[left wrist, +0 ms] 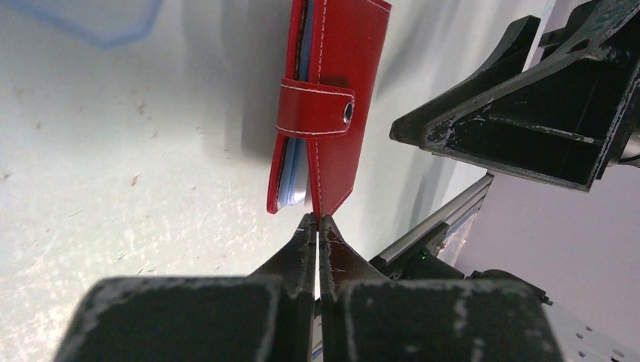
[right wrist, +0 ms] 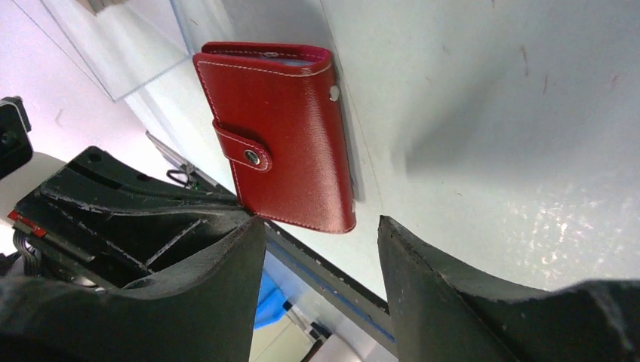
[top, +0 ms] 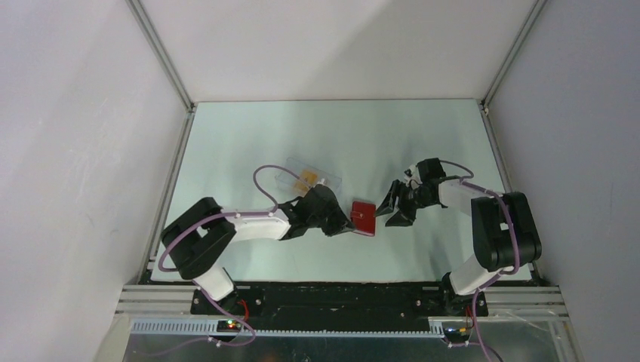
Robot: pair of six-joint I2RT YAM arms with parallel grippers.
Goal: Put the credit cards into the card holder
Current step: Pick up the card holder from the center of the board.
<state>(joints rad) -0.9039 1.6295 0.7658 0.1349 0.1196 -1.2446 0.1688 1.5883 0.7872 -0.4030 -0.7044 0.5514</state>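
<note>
Pressed together, the jaws of the left gripper (left wrist: 317, 226) pinch one corner of the card holder (left wrist: 324, 113), a red wallet held closed by its closing tab (left wrist: 313, 109), which is snapped over the cover. A sliver of blue-grey inside shows along the open edge. In the top view the card holder (top: 364, 218) sits between the two grippers near the middle of the table. Its long axis runs roughly from the far side toward the arm bases, slightly tilted, and its broad red face is turned toward the right arm. I cannot tell whether it rests on the surface or hangs just above it. To its right, the right gripper (top: 389, 215) has its jaws spread wide and holds nothing; its wrist view shows the wallet (right wrist: 279, 136) just beyond the fingertips and apart from them. The table (top: 249, 143) is pale greenish-white, closed in by plain white walls (top: 75, 151) with metal frame rails (top: 162, 53) at the corners. Counted: one card holder and one clear plastic box (top: 321, 175) behind the left wrist. The box holds the credit cards (top: 306, 182) — at least two orange-tan shapes, too small to number surely.
</note>
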